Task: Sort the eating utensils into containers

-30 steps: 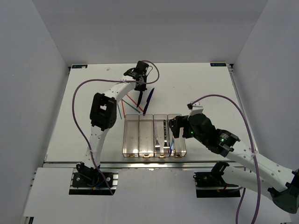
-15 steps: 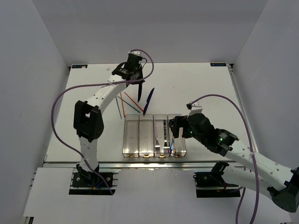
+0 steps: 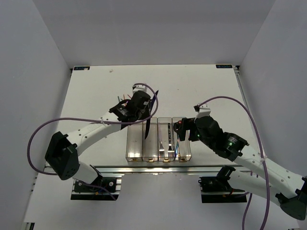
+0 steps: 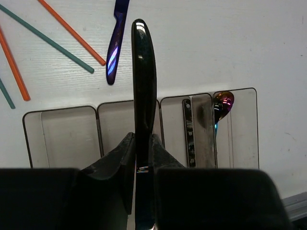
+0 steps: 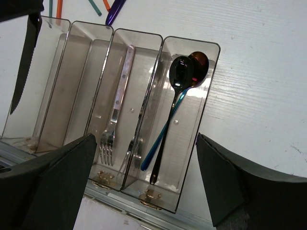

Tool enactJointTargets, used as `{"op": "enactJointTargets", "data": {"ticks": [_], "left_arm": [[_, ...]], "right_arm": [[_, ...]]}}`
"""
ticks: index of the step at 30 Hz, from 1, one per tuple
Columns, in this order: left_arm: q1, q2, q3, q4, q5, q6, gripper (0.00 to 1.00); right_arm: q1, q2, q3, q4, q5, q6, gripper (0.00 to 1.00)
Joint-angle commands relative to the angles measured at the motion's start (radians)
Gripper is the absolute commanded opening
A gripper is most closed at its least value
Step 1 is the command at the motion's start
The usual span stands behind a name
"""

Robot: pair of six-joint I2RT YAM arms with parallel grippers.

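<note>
1. A robotics lab test cell: a white table (image 3: 201, 81) boxed in by plain pale walls (image 3: 153, 28) at 9, 12 and 3 o'clock.
2. An aluminium rail (image 3: 158, 168) runs along the 6 o'clock edge, with a left arm (image 3: 96, 134) and a right arm (image 3: 268, 167) mounted there.
3. Purple cables (image 3: 221, 98) loop loosely off both arms.
4. Small black brackets (image 3: 80, 68) sit at the far corners, at 11 and 1 o'clock.

black knife (image 4: 144, 72): showing glossy blk, pale glints along it
blue knife (image 4: 116, 45): gleaming dk blue w/ violet sheen
chopsticks (image 4: 72, 32): showing orange-red & teal-green
containers (image 5: 79, 81): looking clear w/ smoky brownish tint
fork (image 5: 117, 96): shining silver
spoons (image 5: 180, 74): glinting dk purple & red at bowls, blue down one stem
worktop (image 3: 201, 86): reading plain white
cables (image 3: 76, 120): showing purple
</note>
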Motion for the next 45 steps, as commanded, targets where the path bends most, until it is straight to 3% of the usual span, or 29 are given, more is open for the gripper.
{"op": "enactJointTargets", "data": {"ticks": [1, 9, 29, 30, 31, 35, 38, 45], "left_arm": [[-0.032, -0.086, -0.055, 0.101, -0.069, -0.064, 0.00], [-0.140, -0.133, -0.213, 0.228, -0.137, -0.174, 0.00], [-0.157, -0.118, -0.337, 0.285, -0.137, -0.203, 0.00], [-0.158, -0.118, -0.339, 0.280, -0.140, -0.203, 0.05], [-0.157, -0.118, -0.340, 0.280, -0.140, -0.202, 0.22], [-0.157, -0.120, -0.339, 0.280, -0.128, -0.183, 0.56], [-0.158, -0.136, -0.328, 0.271, -0.137, -0.173, 0.68], [-0.158, -0.150, -0.222, 0.169, -0.230, -0.105, 0.74]], "right_arm": [[-0.003, -0.027, 0.036, -0.013, 0.025, 0.004, 0.89], [-0.003, -0.030, 0.027, -0.028, 0.014, 0.028, 0.89], [-0.003, 0.001, 0.005, 0.003, -0.009, 0.033, 0.89], [-0.003, 0.003, 0.004, 0.004, -0.010, 0.033, 0.89], [-0.003, 0.003, 0.004, 0.007, -0.012, 0.034, 0.89], [-0.003, 0.004, 0.002, 0.007, -0.015, 0.033, 0.89], [-0.005, 0.004, 0.004, 0.009, -0.015, 0.033, 0.89], [-0.003, 0.010, 0.008, 0.012, -0.012, 0.028, 0.89]]}}
